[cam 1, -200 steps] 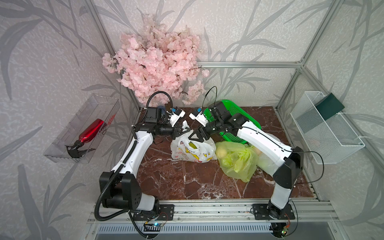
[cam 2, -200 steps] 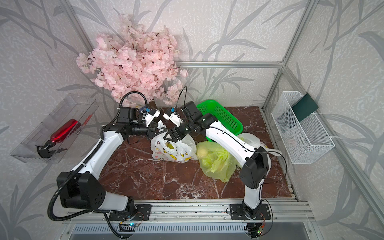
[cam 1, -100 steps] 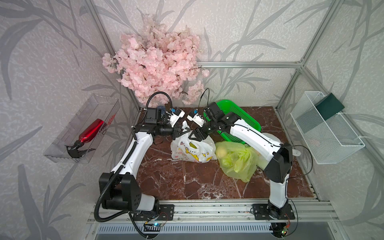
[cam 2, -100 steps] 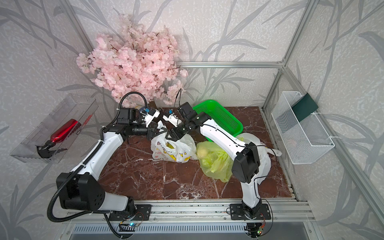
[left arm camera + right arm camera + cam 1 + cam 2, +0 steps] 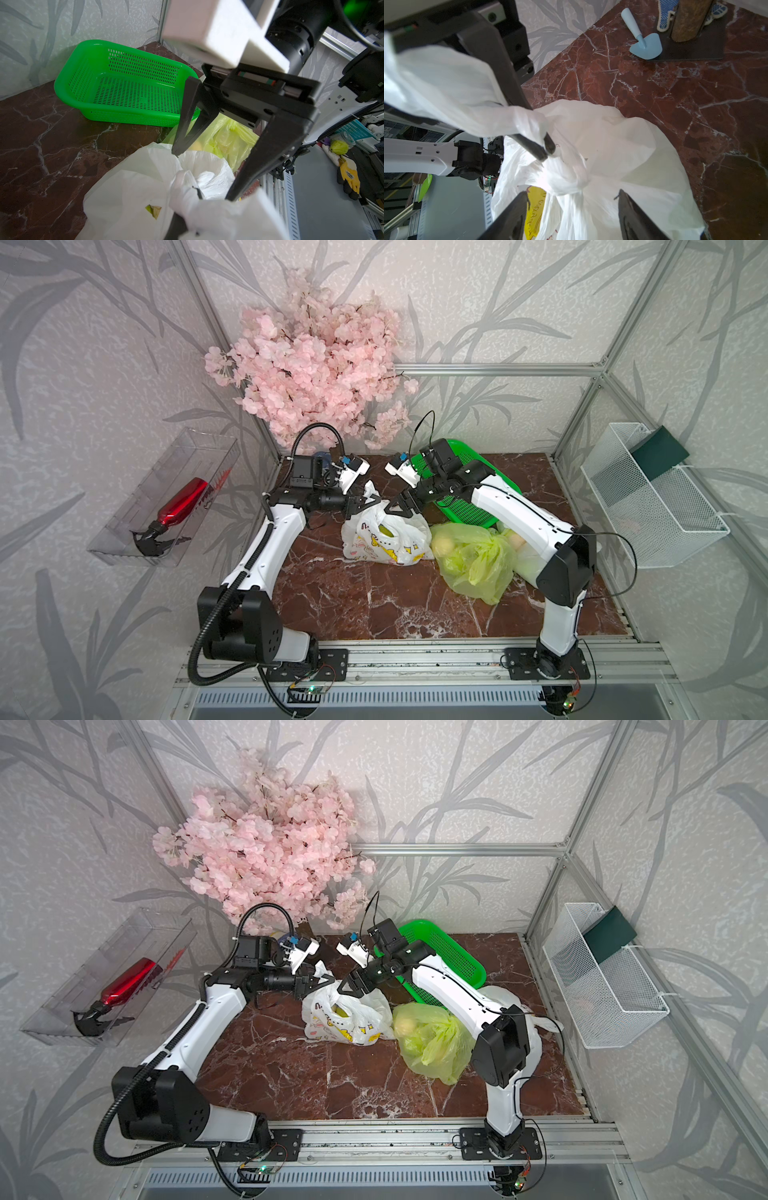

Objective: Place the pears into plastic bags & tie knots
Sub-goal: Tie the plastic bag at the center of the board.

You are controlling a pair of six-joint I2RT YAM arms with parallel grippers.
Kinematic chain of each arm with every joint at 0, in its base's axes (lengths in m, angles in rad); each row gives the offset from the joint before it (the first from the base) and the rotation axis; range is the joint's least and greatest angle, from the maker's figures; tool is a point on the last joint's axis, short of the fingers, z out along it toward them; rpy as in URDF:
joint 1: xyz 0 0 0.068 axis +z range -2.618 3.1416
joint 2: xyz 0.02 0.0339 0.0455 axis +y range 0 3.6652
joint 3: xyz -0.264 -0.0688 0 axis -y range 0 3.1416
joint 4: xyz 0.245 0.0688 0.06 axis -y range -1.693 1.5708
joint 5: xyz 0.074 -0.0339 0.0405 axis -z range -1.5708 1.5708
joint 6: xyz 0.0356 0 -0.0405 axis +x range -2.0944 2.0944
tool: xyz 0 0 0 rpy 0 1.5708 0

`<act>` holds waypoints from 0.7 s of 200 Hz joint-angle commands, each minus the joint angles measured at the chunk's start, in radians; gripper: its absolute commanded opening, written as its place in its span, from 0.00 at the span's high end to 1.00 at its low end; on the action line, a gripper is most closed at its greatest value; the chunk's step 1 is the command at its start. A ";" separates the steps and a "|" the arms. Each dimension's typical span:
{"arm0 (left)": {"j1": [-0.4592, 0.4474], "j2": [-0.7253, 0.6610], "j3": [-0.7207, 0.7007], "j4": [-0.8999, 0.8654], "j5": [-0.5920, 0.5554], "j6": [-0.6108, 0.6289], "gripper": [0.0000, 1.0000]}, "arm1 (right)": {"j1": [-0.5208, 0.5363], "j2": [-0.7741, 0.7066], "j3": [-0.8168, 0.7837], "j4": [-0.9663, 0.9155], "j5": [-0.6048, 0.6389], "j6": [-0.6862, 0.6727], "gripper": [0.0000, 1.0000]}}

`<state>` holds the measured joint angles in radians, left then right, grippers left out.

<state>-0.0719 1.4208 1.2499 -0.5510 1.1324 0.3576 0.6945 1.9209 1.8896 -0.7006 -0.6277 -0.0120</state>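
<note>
Left claw [image 5: 547, 151] clamped shut on strap [image 5: 456, 89] of white bag [image 5: 376, 547]; strap draped over its fingers, leading down to bunched twist [image 5: 571, 176] at bag mouth. Right claw [image 5: 571, 193] open, jaws wide either side of twist, gripping nothing. White bag sits mid tabletop [image 5: 365, 605], one pear [image 5: 385, 531] showing in its opening. Yellow-green bag [image 5: 478, 564] just beside it, pear [image 5: 442, 545] inside. Second white bag [image 5: 503, 996] behind right arm. Green basket [image 5: 133, 68] at back.
</note>
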 commanded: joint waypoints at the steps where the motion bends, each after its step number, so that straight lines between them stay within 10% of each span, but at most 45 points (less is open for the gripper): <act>1: 0.003 -0.027 0.000 0.010 0.031 0.005 1.00 | 0.013 0.049 0.027 0.021 -0.030 0.003 0.32; 52: 0.003 -0.027 -0.003 0.021 0.038 -0.010 1.00 | 0.029 0.109 0.061 0.028 0.005 0.008 0.45; 94: 0.004 -0.046 -0.027 0.051 0.033 -0.062 1.00 | 0.042 0.098 0.046 0.067 0.081 0.030 0.84; 140: 0.037 -0.138 -0.190 0.191 -0.064 -0.183 0.53 | 0.045 0.036 -0.012 0.132 0.243 -0.016 0.99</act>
<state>-0.0536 1.3396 1.1240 -0.4355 1.1217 0.2283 0.7380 2.0247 1.9053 -0.6327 -0.4839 -0.0002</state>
